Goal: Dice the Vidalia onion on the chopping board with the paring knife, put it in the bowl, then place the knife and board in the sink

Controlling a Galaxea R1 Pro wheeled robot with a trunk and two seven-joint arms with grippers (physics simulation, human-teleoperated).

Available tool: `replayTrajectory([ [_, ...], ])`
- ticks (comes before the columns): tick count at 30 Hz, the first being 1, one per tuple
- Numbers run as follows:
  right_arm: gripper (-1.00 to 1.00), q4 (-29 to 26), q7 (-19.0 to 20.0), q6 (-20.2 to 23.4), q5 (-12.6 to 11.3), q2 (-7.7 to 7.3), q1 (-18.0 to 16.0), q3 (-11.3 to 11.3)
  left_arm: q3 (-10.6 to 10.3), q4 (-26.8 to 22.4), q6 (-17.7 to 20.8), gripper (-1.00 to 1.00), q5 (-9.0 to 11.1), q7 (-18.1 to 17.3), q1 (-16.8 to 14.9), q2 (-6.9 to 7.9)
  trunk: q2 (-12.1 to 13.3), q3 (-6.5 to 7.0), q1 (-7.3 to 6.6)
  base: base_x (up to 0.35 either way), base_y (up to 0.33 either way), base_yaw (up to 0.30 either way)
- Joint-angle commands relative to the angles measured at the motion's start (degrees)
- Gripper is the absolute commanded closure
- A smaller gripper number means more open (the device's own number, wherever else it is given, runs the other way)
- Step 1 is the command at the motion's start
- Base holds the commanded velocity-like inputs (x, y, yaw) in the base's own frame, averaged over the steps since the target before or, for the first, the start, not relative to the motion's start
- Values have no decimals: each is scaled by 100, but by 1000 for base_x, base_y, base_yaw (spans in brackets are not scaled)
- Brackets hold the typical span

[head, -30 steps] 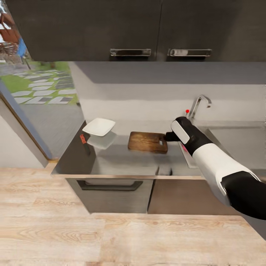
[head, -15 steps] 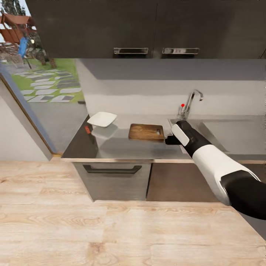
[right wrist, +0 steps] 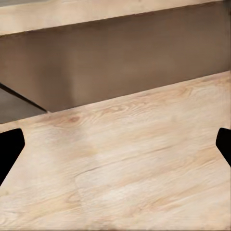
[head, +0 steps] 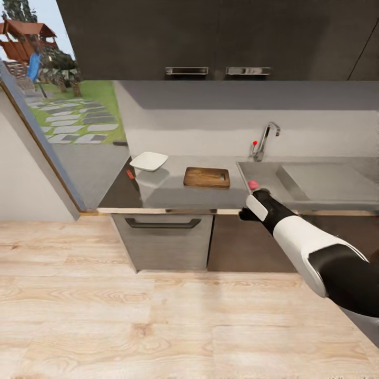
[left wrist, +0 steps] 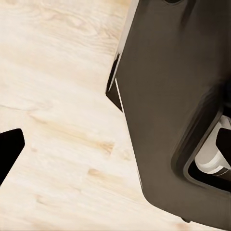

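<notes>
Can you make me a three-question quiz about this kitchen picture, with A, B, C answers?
1. Where is the bowl?
A. in the basin
B. on the counter, left of the board
C. on the floor

2. What colour is the knob by the tap?
A. red
B. blue
C. green

3. How is the right gripper?
A. shut on a spoon
B. shut on a cup
C. open, holding nothing

Answers:
1. B, because the head view shows it on the dark worktop beside the board.
2. A, because a red dot sits at the tap.
3. C, because its fingertips stand wide apart with bare floor between them.
</notes>
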Motion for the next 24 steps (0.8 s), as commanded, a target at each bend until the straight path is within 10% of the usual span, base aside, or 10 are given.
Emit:
replayTrajectory([
  [1,-100,114,99,-200,-5,1,114,49,-2,11,-30,-100,34,-5,-4,0,-10,-8,0,-219,0,0],
  [8,-100,499,1115,-1175,911,11,908,55,-2,11,-30,-100,34,-5,-4,0,-10,-8,0,-105,0,0],
  [16,-100,1183,1704,-2792,1090,12,1673,56,-2,11,-30,-100,34,-6,-4,0,-10,-8,0,-7,0,0],
  [20,-100,1422,2330,-4802,1117,62,3198,56,-2,11,-30,-100,34,-6,-4,0,-10,-8,0,0,0,0],
  [24,-100,1442,2404,-5756,1123,132,4037,56,4,8,-27,-100,34,-6,-4,0,-10,-8,0,0,0,0],
])
